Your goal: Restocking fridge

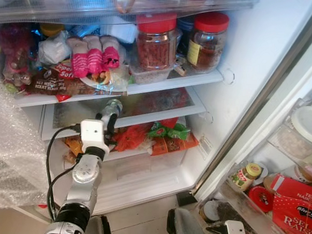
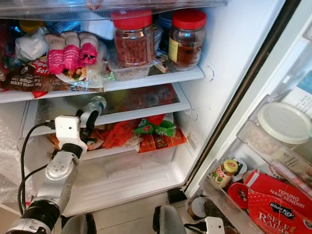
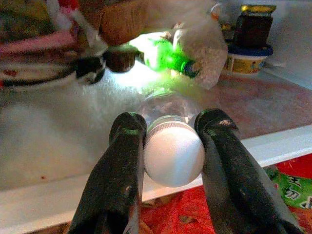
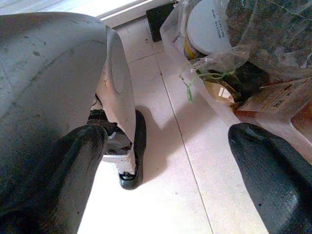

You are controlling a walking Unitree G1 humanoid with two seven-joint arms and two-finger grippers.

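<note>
Left gripper [image 3: 168, 146]: clamped on the clear plastic bottle with white cap [image 3: 173, 152], at the lower glass shelf [image 3: 273, 105] edge.
Right gripper [image 4: 165, 170]: spread wide, empty, hanging low.
Advice: slide the bottle deeper (past the lip) before releasing.

A clear plastic bottle with a white screw cap [image 3: 173, 155] is lying roughly level, pointing neck-first away from the open white fridge [image 1: 262, 64] interior, its transparent body reaching in over the glass middle shelf [image 1: 161, 113]. Its cap is being pinched between the two black fingers of the left gripper [image 3: 170, 156], one on each side. The bottle's clear body is catching the fridge light just above the shelf's white front edge.
</note>
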